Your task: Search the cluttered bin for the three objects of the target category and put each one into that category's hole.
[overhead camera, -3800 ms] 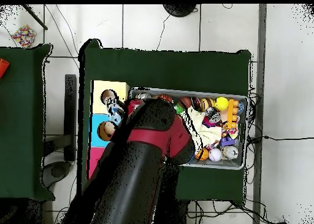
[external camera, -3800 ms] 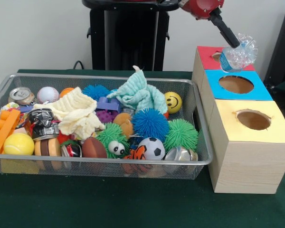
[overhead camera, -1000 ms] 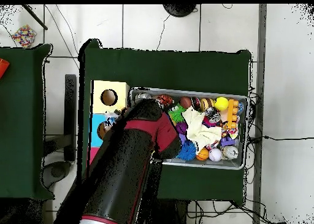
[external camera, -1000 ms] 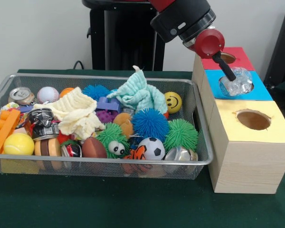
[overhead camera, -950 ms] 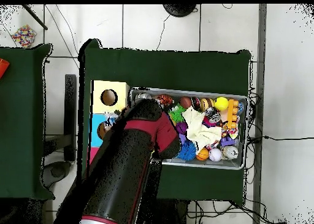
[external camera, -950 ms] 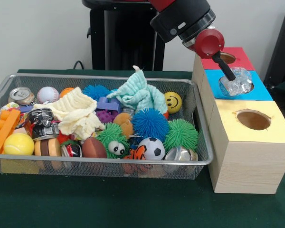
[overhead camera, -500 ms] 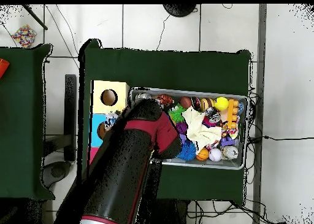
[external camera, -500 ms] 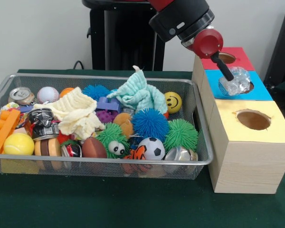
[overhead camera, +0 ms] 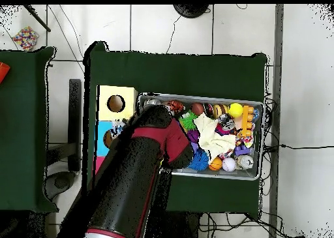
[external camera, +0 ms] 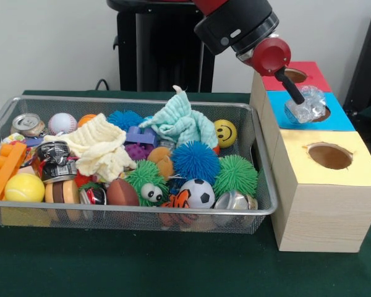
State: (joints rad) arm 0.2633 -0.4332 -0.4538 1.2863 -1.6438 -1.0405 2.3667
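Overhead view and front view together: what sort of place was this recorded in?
Probably a robotics lab set up for a sorting test. A green-clothed table stands on a tiled floor crossed by loose cables, and it holds a wire mesh bin of mixed toys beside a wooden box with coloured hole lids.

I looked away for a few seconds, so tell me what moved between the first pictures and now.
The gripper carried the crushed plastic bottle down towards the blue box's hole, and still holds it over the lid. The bin and its toys stayed put.
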